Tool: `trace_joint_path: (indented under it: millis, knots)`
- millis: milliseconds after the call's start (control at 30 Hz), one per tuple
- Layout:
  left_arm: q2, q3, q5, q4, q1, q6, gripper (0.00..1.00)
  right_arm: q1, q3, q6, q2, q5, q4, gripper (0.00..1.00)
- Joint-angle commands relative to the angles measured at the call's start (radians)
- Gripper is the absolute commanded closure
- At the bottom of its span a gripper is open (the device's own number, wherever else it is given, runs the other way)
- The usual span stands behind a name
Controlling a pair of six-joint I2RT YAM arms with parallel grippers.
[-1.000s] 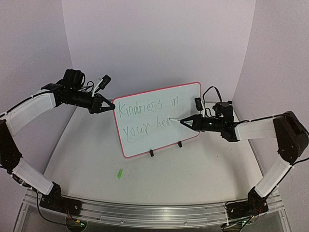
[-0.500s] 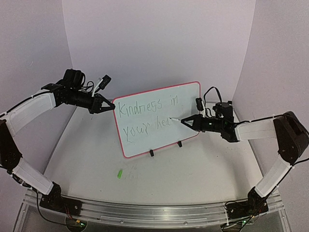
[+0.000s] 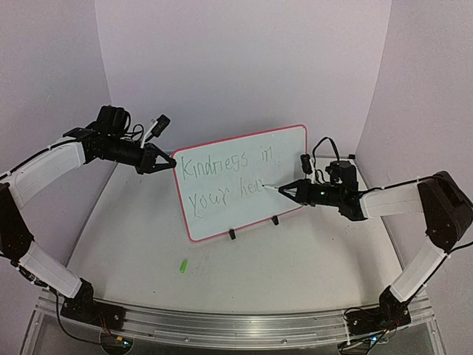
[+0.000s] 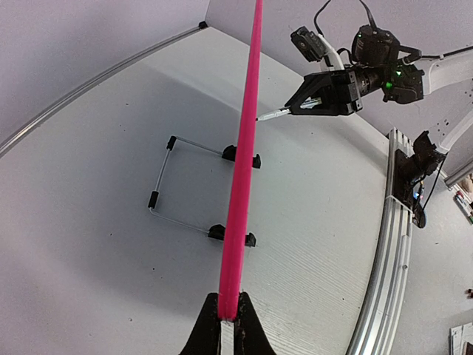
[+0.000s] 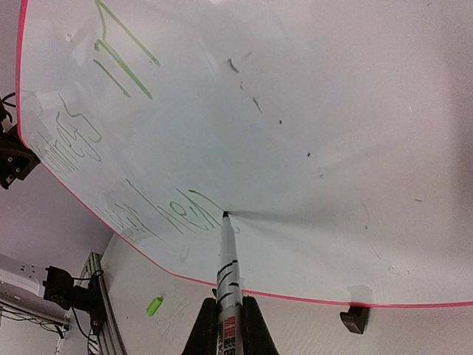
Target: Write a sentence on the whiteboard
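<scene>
Top, left-wrist and right-wrist views. The rectangular white whiteboard with a thin pink-red rim (image 3: 244, 214) stands nearly upright on the pale desk (image 3: 295, 259), between the two grippers. It is propped from behind by a wire stand (image 4: 177, 181) with black clips (image 3: 231, 234) at its lower edge.

The left gripper (image 3: 171, 161) has its fingers clamped together on the board's left rim, near the upper corner. In the left-wrist view, the pink edge runs straight away from the fingertips.

The right gripper (image 3: 288, 191) is closed on a white-barrelled marker pen with a black tip (image 5: 225, 266). The pen projects forward from between the fingers, and its tip touches the board face directly ahead of this gripper.

The thin green handwritten sentence (image 3: 214, 166) occupies two lines on the board. The upper line reads about "Kindness in". The lower line begins "your hea" and ends just at the marker tip, so the writing lies ahead of the right gripper and toward the left gripper.

A small bright green cap (image 3: 182, 265) lies on the desk, in front of the board's lower left corner. It is below the left gripper, nearer the arm bases and well apart from both grippers.
</scene>
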Motion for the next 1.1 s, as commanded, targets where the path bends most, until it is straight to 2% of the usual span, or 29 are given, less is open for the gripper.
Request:
trace_joint_path:
  millis: [0, 1067]
  knots:
    - [-0.019, 0.008, 0.011, -0.012, -0.016, 0.012, 1.0, -0.006, -0.014, 0.0, 0.009, 0.037, 0.013, 1.0]
    - [-0.019, 0.009, 0.011, -0.013, -0.019, 0.013, 1.0, -0.006, 0.043, 0.043, -0.028, 0.027, 0.041, 1.0]
